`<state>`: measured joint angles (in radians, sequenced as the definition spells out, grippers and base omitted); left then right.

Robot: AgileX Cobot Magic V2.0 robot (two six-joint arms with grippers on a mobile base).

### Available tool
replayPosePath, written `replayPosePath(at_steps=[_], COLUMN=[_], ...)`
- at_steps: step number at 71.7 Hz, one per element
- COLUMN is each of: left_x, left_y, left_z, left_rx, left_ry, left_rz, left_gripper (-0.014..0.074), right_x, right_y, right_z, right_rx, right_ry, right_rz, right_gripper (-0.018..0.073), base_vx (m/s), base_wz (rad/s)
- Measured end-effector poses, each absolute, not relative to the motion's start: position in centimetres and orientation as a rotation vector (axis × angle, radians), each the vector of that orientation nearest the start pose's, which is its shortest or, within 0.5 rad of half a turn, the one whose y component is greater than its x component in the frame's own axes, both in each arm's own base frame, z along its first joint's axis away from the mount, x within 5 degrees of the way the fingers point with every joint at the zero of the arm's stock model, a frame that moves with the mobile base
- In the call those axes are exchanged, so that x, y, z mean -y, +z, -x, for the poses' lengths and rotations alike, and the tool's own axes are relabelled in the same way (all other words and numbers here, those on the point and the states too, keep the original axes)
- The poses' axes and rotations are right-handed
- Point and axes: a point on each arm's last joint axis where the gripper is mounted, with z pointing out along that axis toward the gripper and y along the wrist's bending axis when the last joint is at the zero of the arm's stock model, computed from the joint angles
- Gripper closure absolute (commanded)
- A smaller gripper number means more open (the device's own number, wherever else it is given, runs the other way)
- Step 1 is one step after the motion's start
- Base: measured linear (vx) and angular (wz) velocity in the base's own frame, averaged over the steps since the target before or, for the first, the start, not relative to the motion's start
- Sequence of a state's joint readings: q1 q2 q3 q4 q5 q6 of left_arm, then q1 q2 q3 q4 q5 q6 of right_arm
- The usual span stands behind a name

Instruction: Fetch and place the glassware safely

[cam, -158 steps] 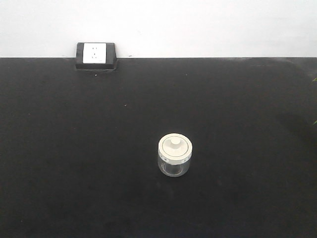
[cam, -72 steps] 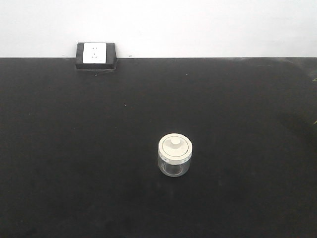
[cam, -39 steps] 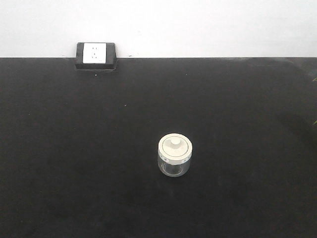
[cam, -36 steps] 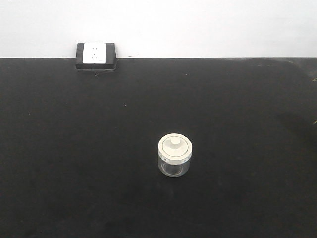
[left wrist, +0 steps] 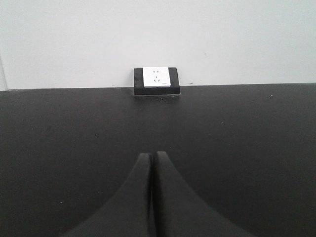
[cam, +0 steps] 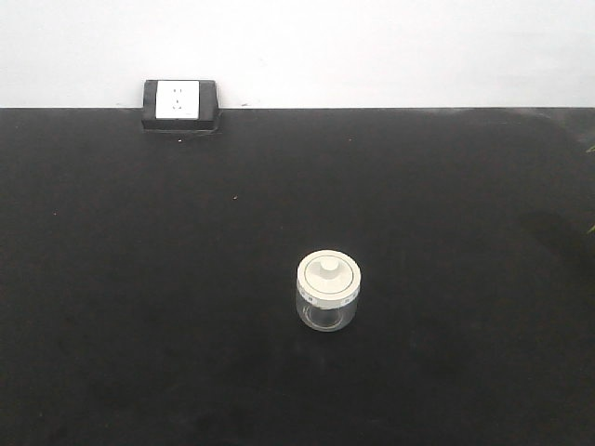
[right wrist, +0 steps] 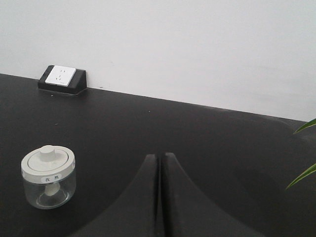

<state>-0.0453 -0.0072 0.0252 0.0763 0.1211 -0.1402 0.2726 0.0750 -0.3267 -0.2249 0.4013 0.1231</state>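
Note:
The glassware (cam: 328,293) is a small squat clear jar with a cream-white knobbed lid, standing upright near the middle of the black table (cam: 139,279). In the right wrist view the glassware (right wrist: 48,177) stands at the lower left, a small label on its lid rim facing the camera. My right gripper (right wrist: 161,156) is shut with nothing in it, well to the right of the jar. My left gripper (left wrist: 151,154) is also shut and empty; no jar shows in its view. Neither gripper appears in the front view.
A black-framed white power socket (cam: 180,102) sits at the table's far edge against the white wall, also seen as the socket (left wrist: 156,80) and the socket (right wrist: 62,79). Green plant leaves (right wrist: 305,155) poke in at the right edge.

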Motion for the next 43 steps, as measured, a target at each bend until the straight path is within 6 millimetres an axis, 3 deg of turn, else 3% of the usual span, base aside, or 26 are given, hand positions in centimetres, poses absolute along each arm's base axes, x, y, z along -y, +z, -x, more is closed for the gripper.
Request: replayPosePath(at_steps=[43], left_x=[0.17], left_y=[19.41], left_z=[-5.68], left_rx=[-1.623], left_ry=[-0.077], left_rz=[0.023], left_gripper=[0.0603], right_x=[-0.34], right_y=[28.18], right_z=[-4.16], right_rx=[-1.609], right_ry=[0.074], right_rz=[0.222], right_gripper=[0.0567], base_vx=[0.00], base_wz=[0.00])
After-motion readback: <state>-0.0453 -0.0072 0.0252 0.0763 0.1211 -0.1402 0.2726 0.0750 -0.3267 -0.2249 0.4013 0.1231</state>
